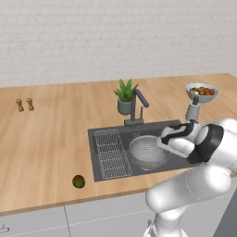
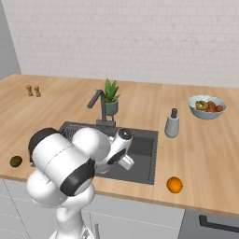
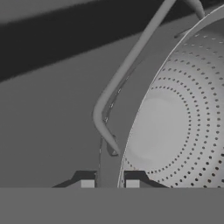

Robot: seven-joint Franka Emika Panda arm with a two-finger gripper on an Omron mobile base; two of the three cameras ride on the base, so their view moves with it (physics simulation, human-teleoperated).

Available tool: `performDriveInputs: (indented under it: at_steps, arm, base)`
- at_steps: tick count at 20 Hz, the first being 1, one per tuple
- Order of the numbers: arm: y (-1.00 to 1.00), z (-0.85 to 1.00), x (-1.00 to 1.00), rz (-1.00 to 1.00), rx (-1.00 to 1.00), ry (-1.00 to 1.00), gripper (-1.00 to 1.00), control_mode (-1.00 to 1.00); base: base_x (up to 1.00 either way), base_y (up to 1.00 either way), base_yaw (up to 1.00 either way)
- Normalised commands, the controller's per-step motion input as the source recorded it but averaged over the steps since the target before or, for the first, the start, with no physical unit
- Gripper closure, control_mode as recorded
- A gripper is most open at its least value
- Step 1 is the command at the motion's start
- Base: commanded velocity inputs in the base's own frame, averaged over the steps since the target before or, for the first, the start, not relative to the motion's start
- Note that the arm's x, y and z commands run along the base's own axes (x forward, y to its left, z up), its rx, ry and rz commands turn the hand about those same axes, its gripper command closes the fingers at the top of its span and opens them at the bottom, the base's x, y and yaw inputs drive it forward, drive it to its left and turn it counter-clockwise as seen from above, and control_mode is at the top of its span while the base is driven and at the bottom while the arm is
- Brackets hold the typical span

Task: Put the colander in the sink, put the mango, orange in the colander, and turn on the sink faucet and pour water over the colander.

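The silver perforated colander (image 1: 148,150) sits inside the dark sink (image 1: 172,127), right of the wire rack (image 1: 111,152). My gripper (image 1: 163,141) reaches down to its right rim. In the hand view the colander (image 3: 175,127) curves away to the right, and its rim and loop handle pass between my gripper's (image 3: 110,183) close-set tips, which are shut on it. The dark green mango (image 1: 78,181) lies on the counter left of the sink, near the front edge. The orange (image 2: 174,185) rests on the counter right of the sink. The faucet (image 1: 136,106) stands behind the basin.
A potted plant (image 1: 125,95) stands beside the faucet. At the back right sit a white fruit bowl (image 2: 207,107) and a grey bottle (image 2: 172,123). Two small shakers (image 1: 25,104) stand at the far left. My arm hides much of the sink (image 2: 142,149) in the right base view.
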Motion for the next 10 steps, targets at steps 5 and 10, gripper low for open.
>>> performDriveInputs:
  at_steps: [5,10]
  arm:
    - [0.19,-0.44,0.13,0.01,0.00,-0.03,1.00,-1.00]
    - [0.16,-0.40,0.15,0.00,0.00,0.00,1.00,-1.00]
  base:
    - [0.00,0.00,0.00]
    - [0.00,0.00,0.00]
